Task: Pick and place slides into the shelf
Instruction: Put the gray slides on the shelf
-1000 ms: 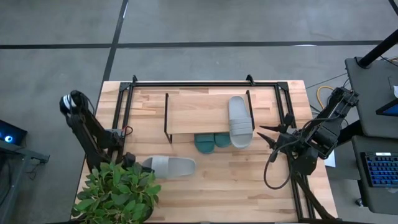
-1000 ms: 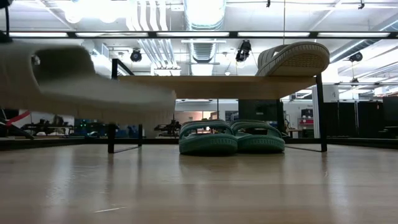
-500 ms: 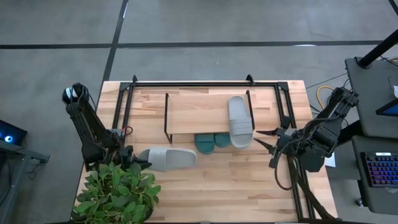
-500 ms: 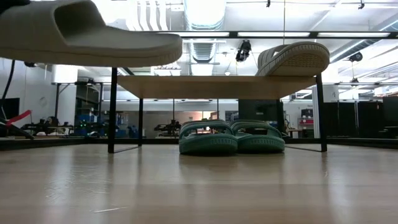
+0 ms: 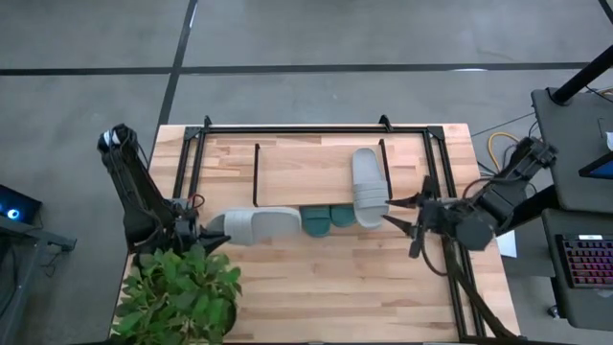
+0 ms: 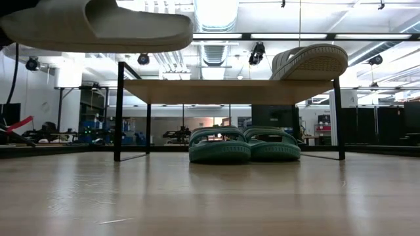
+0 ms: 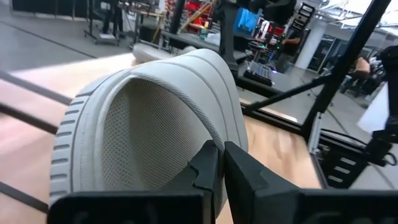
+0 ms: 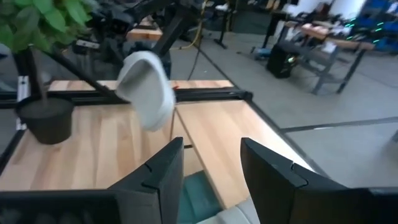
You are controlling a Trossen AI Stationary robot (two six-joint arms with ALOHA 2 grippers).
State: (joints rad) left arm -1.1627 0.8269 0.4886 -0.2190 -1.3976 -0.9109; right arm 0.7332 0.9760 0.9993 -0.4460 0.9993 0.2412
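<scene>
One pale grey slide (image 5: 259,225) hangs in the air just off the shelf's (image 5: 306,172) front-left corner, pinched at its toe end by the left gripper (image 5: 203,230). Right gripper (image 5: 395,211) sits open beside the grey slide on top (image 5: 368,187).

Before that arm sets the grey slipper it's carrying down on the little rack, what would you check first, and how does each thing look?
1. Grip on the carried grey slide: the left gripper is shut on it, slide off the table. Ok.
2. Free room on the shelf: the left part of the board is bare. Ok.
3. Grey slide on the shelf: its end juts past the front edge. Not ok.
4. Teal slides: side by side under the board. Ok.
5. Right gripper: open, close to the jutting slide; contact cannot tell.
6. Plant: close to the left arm. Cannot tell if it touches.
</scene>
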